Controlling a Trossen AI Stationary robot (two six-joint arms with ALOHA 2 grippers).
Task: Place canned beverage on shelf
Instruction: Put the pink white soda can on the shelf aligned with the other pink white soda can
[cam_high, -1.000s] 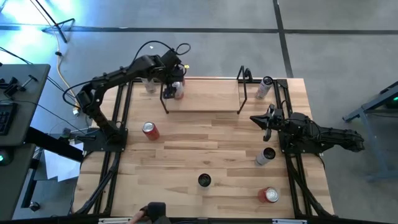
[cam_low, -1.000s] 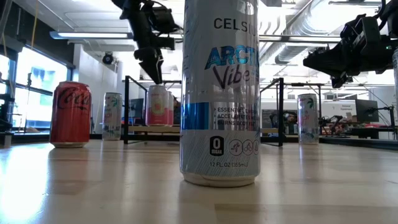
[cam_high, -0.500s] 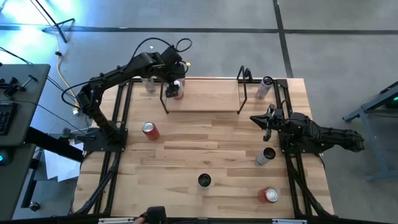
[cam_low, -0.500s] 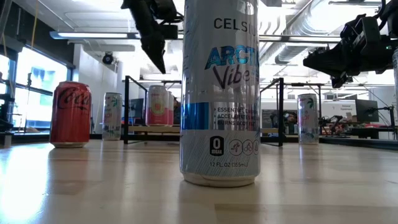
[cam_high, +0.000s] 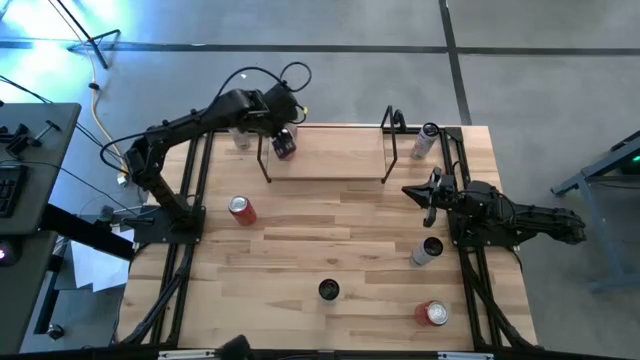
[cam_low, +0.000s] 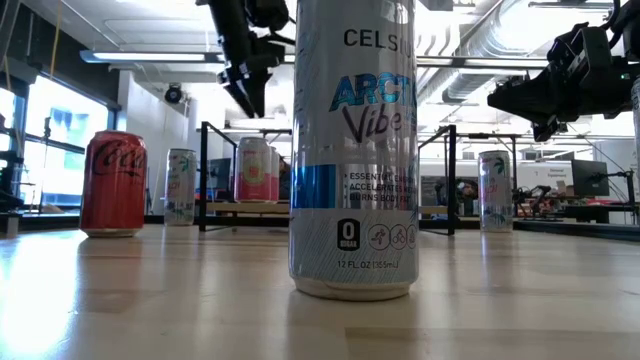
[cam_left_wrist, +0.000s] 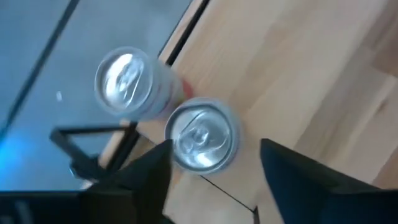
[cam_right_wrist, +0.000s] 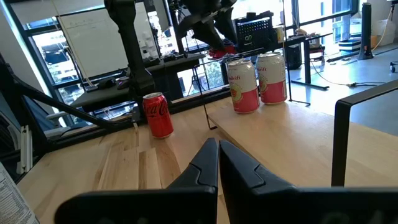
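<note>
two cans are seen at the far left end of the shelf (cam_high: 325, 160): a pink can (cam_low: 252, 170) standing on the plank beside the left black upright, and a second can (cam_left_wrist: 127, 82) touching or just beside it, also standing on the plank; the shelf edge cannot be told exactly from the left wrist view. the left gripper (cam_high: 283, 135) is held above the pink can with its fingers apart and nothing clamped; in the left wrist view the can top (cam_left_wrist: 202, 135) sits between and below the two dark fingers (cam_left_wrist: 147, 175). two placements are judged done.

the right gripper (cam_high: 432, 190) is parked near the shelf's right end, fingers pressed together, empty.

several cans are left on the table: a red cola can (cam_high: 241, 209), a tall silver can (cam_low: 352, 150), another silver can (cam_high: 427, 249), a red can (cam_high: 433, 314) near the front right, and one (cam_high: 426, 140) beyond the shelf's right upright. remaining work is judged to be fetching these.
</note>
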